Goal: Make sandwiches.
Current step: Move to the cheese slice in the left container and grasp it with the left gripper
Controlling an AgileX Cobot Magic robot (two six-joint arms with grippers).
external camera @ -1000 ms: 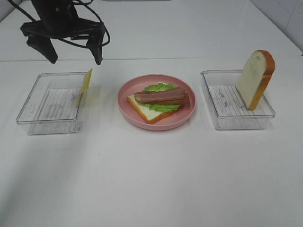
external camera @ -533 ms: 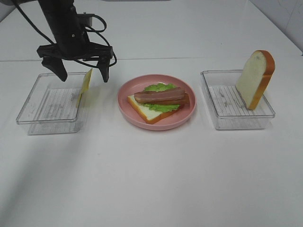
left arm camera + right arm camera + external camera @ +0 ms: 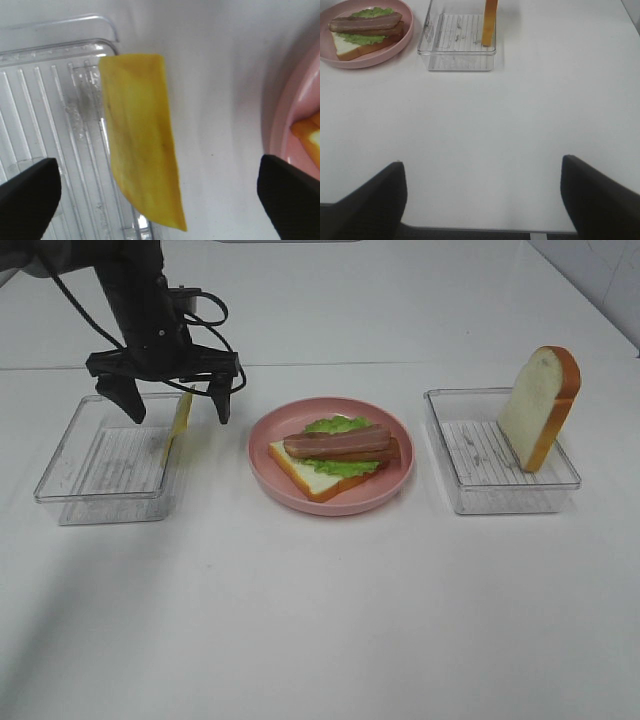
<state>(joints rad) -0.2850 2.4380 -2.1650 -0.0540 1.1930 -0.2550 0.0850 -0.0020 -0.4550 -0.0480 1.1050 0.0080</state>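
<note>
A: Left tool, state?

B: Fingers spread wide, gripping nothing. It hangs over the plate-side wall of the clear tray on the left of the high view. One finger is above the tray and the other is outside it, toward the pink plate.

A: What lies under it?

B: A yellow cheese slice, on edge, leaning against that tray wall. In the left wrist view the slice sits in the gap between the two dark fingers and touches neither.

A: Where is the sandwich?

B: The sandwich is on the pink plate, mid-tabletop, and only part built. A bottom bread slice lies flat, green lettuce is on it, and two brown bacon strips are on top. It has no cheese or top slice yet.

A: Second bread slice?

B: The second bread slice stands upright in the other clear tray, on the right of the high view, leaning at its far corner.

A: Right tool?

B: The right tool shows in its own wrist view only. Its fingers are apart with nothing between them, over bare tabletop and well apart from the plate and tray.
</note>
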